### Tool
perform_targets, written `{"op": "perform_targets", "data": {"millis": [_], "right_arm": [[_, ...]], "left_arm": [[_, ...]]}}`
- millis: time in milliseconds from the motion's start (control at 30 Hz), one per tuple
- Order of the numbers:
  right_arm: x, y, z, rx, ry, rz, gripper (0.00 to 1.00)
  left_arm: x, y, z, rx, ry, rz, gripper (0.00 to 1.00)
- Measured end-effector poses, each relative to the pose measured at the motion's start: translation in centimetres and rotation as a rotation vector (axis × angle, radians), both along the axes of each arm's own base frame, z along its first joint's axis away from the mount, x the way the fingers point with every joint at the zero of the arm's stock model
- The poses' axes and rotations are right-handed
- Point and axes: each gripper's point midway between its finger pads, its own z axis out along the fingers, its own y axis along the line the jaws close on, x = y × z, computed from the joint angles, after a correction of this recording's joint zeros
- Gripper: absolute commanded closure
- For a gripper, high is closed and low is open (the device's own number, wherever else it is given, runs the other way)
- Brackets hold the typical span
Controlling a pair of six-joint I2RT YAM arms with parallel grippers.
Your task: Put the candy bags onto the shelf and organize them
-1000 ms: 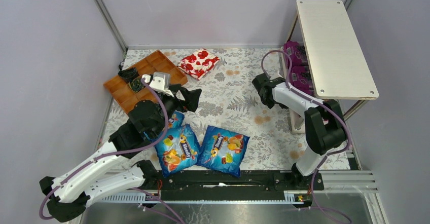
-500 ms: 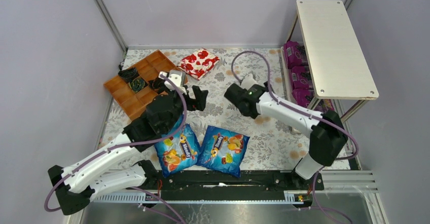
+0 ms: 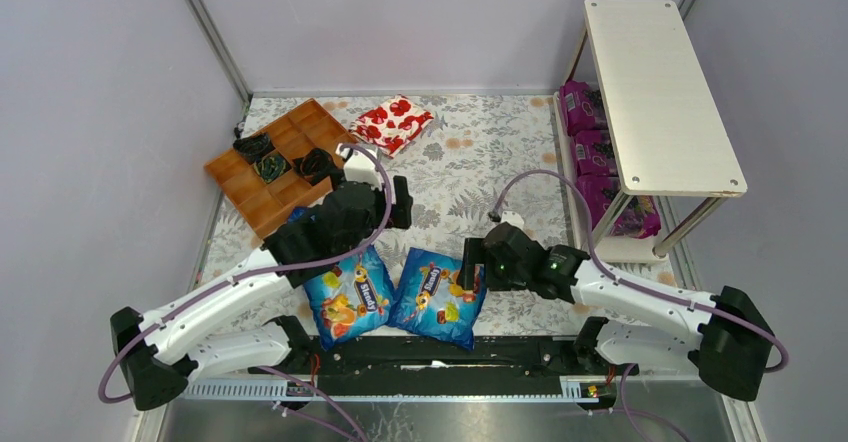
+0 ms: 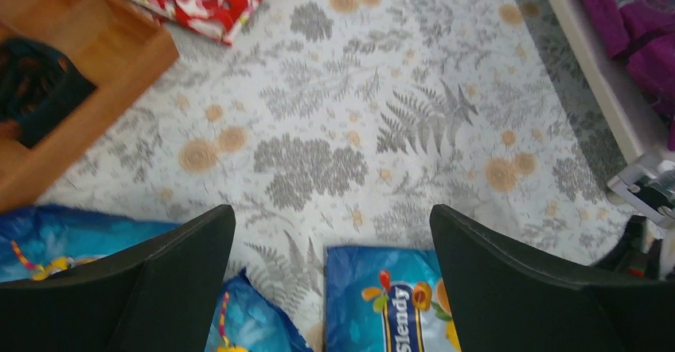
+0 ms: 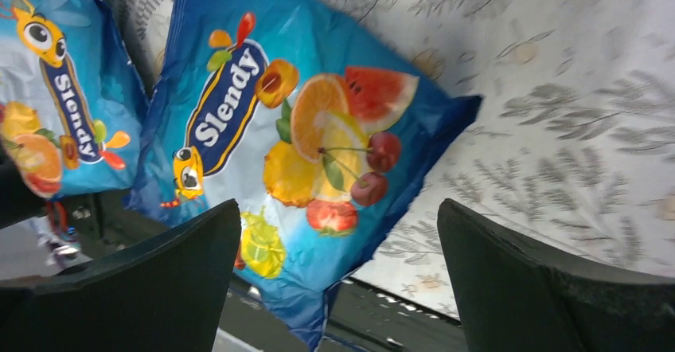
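Observation:
Two blue candy bags lie side by side near the table's front edge, one on the left (image 3: 347, 302) and one on the right (image 3: 440, 297). A third blue bag (image 4: 48, 232) peeks out under my left arm. Magenta-purple candy bags (image 3: 592, 147) lie in a row on the lower board of the shelf (image 3: 655, 82). My left gripper (image 3: 398, 202) hovers open over the cloth, just beyond the blue bags (image 4: 398, 304), with nothing in it. My right gripper (image 3: 468, 267) is open and empty, low over the right blue bag (image 5: 318, 129) at its right edge.
A brown wooden tray (image 3: 305, 122) with dark wrapped pieces (image 3: 255, 147) sits at the back left. Next to it lies a red-and-white flower packet (image 3: 392, 124). A black rail (image 3: 440, 357) runs along the table's front edge. Grey walls close in both sides.
My right gripper has drawn back from the shelf's lower board, swung over to the right blue bag and opened wide. My left gripper has moved down.

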Motion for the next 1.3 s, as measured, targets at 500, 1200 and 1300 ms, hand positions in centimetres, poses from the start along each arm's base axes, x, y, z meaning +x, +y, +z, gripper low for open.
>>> {"op": "perform_targets", "data": {"millis": [500, 1200, 1300], "right_arm": [[-3.7, -0.3, -2.9, 0.159, 0.155, -0.068, 0.00], [-2.7, 5.8, -4.6, 0.520, 0.316, -0.216, 0.17], [-1.9, 6.5, -4.4, 0.531, 0.296, -0.212, 0.15]], "left_arm": [[-8.3, -2.8, -15.2, 0.033, 0.614, -0.191, 0.12], [-12.6, -5.0, -22.3, -0.076, 0.917, -0.236, 0.53], [-12.4, -5.3, -22.5, -0.086, 0.923, -0.240, 0.54]]}}
